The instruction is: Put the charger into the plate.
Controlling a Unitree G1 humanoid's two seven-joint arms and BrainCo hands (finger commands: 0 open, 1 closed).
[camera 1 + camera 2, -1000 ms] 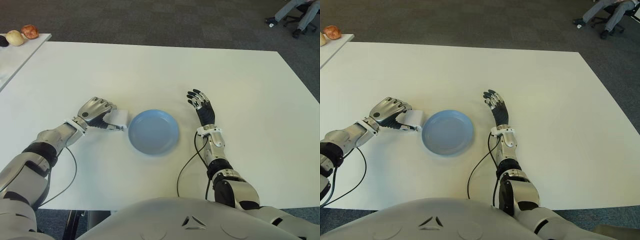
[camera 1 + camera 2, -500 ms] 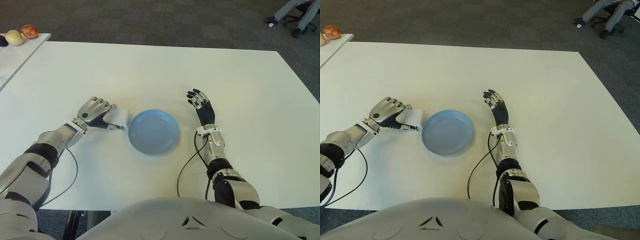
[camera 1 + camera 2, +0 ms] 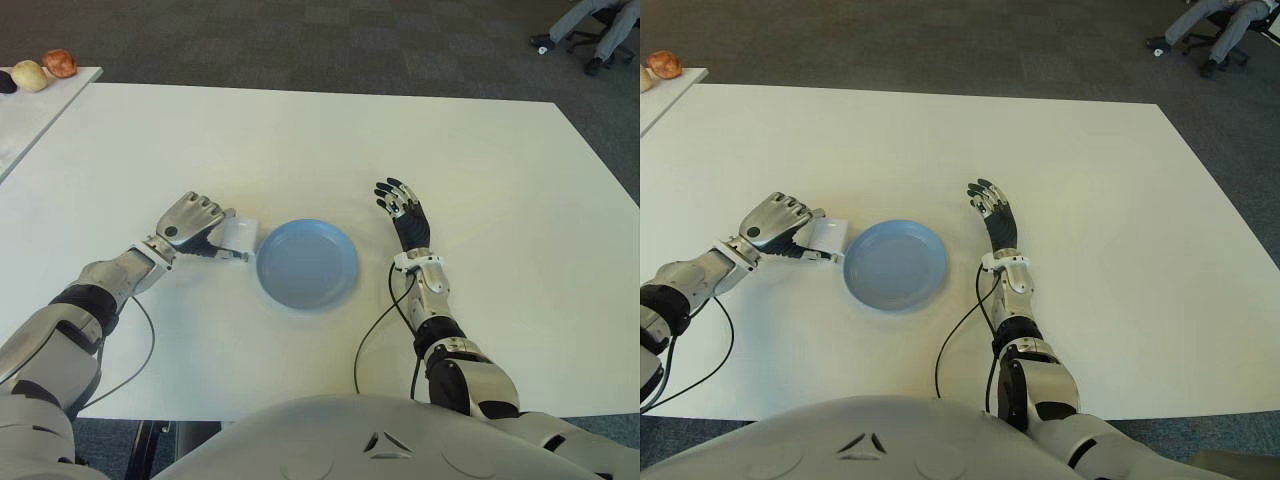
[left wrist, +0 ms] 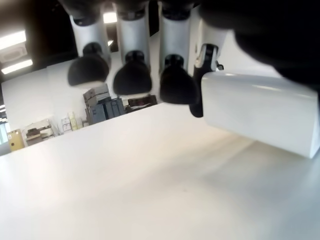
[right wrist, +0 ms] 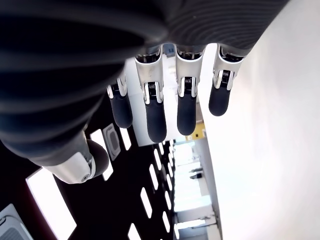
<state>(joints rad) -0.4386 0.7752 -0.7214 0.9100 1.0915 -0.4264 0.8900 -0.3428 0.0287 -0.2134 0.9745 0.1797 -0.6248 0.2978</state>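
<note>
Left hand [image 3: 190, 224] grips the charger [image 3: 238, 235] beside the plate [image 3: 306, 263]; lift clear of the rim before releasing. Right hand [image 3: 401, 209] hovers spread.

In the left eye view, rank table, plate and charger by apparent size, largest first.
1. Table
2. Plate
3. Charger, partly covered by the left hand

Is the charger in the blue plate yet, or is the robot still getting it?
Not yet. The left hand has its fingers curled on the white charger, just left of the blue plate. The plate is empty. Still left: lift the charger over and drop it in. The right hand shows open, right of the plate.
</note>
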